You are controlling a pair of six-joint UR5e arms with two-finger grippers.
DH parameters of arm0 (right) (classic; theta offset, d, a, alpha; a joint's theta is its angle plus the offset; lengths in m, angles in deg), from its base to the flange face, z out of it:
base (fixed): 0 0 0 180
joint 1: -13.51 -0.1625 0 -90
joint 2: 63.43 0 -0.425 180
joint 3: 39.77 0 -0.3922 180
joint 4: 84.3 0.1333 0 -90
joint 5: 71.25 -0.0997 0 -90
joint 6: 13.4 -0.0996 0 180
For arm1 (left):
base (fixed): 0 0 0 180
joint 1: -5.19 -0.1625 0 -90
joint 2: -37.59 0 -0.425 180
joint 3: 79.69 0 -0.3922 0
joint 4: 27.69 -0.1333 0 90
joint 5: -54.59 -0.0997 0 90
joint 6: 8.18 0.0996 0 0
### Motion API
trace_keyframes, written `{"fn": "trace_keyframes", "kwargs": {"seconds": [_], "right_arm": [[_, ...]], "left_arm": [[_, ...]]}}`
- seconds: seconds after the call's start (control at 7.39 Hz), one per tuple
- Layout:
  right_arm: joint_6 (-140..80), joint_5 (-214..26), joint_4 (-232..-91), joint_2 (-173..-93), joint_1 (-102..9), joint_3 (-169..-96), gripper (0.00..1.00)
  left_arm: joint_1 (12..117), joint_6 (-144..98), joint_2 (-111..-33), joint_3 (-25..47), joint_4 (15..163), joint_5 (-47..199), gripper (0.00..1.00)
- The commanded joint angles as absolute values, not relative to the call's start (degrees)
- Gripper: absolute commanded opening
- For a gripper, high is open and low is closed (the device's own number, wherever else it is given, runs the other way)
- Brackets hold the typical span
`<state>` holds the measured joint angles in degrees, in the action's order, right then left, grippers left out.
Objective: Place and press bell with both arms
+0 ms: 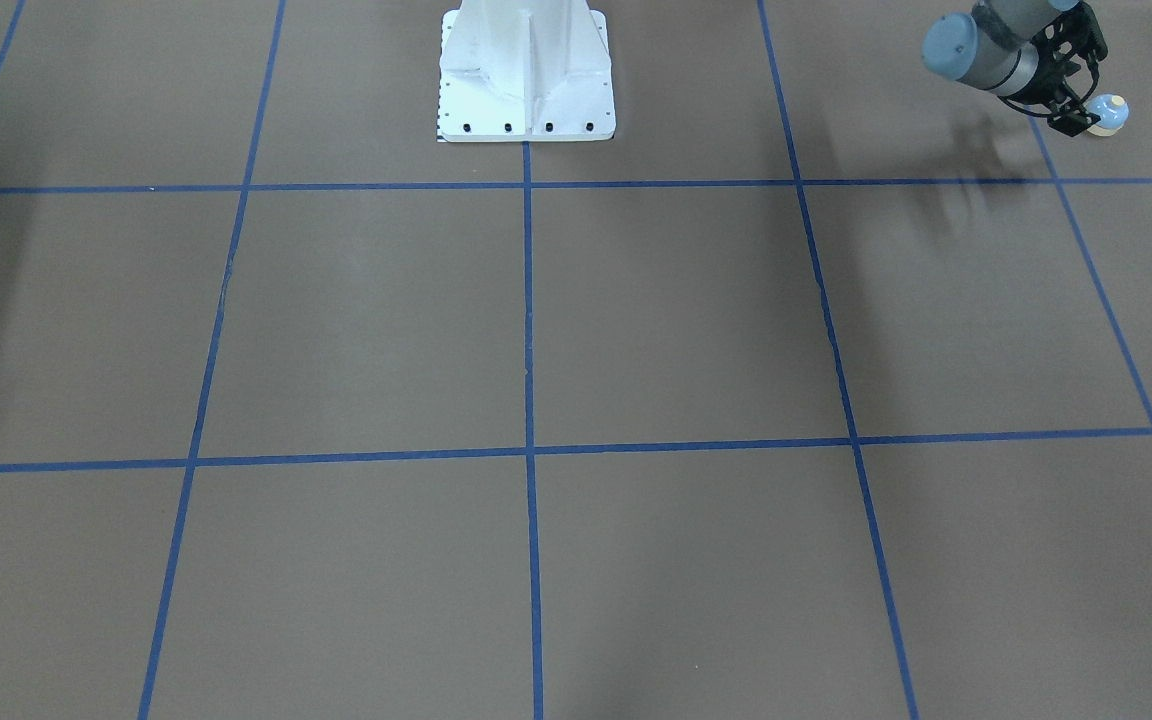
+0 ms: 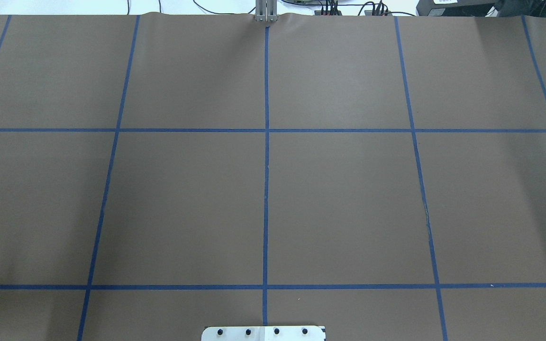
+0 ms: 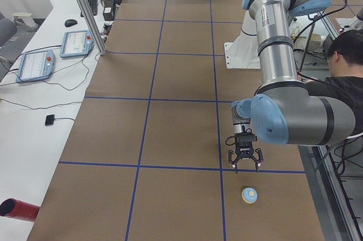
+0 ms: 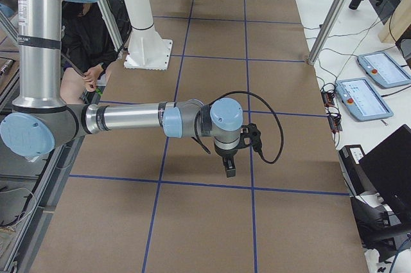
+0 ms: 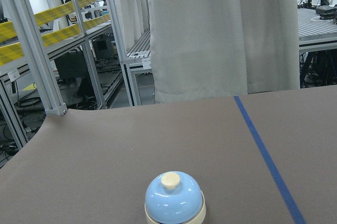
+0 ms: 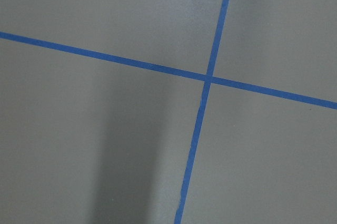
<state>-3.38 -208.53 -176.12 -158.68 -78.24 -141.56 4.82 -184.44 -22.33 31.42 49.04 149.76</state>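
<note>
My left gripper (image 3: 244, 165): fingers spread, empty, above table (image 3: 181, 133). My right gripper (image 4: 230, 169): cannot tell how far its fingers are spread; empty. Table: brown, blue tape grid (image 3: 170, 100); pale curtain (image 5: 210, 34) beyond. Bell (image 3: 249, 195): light-blue dome, cream button, upright, lower right of frame, near left gripper.

In the front-facing view the left arm (image 1: 996, 50) is cut off by the top edge at 1 o'clock, and the bell's (image 1: 1112, 112) 9 o'clock side is covered by the left claw (image 1: 1076, 115). In the left wrist view the bell's base ring is clipped at 6 o'clock. The right claw (image 4: 230, 169) is shown only from the side, so its jaw spacing cannot be told. The pedestal (image 2: 263, 333) is cropped at 6 o'clock overhead. A person (image 3: 336, 88) is partly hidden behind the left arm.
</note>
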Motion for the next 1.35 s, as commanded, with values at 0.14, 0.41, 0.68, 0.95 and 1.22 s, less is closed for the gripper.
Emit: {"fn": "trace_keyframes", "kwargs": {"seconds": [0.14,0.41,0.68,0.95,1.22], "right_arm": [[-3.4,-208.6,-176.2,-158.9,-78.2,-141.9,1.00],[-3.4,-208.6,-176.2,-158.9,-78.2,-141.9,1.00],[-3.4,-208.6,-176.2,-158.9,-78.2,-142.3,1.00],[-3.4,-208.6,-176.2,-158.9,-78.2,-142.5,1.00],[-3.4,-208.6,-176.3,-158.8,-78.2,-143.2,1.00]], "left_arm": [[4.4,-185.8,-22.4,28.5,51.1,149.8,1.00],[4.4,-185.7,-22.4,25.9,54.0,149.8,1.00],[4.1,-185.7,-22.4,25.4,54.4,149.8,1.00],[4.0,-185.7,-22.4,24.0,54.6,149.8,1.00],[3.8,-185.5,-22.4,22.0,56.8,149.7,1.00]]}}
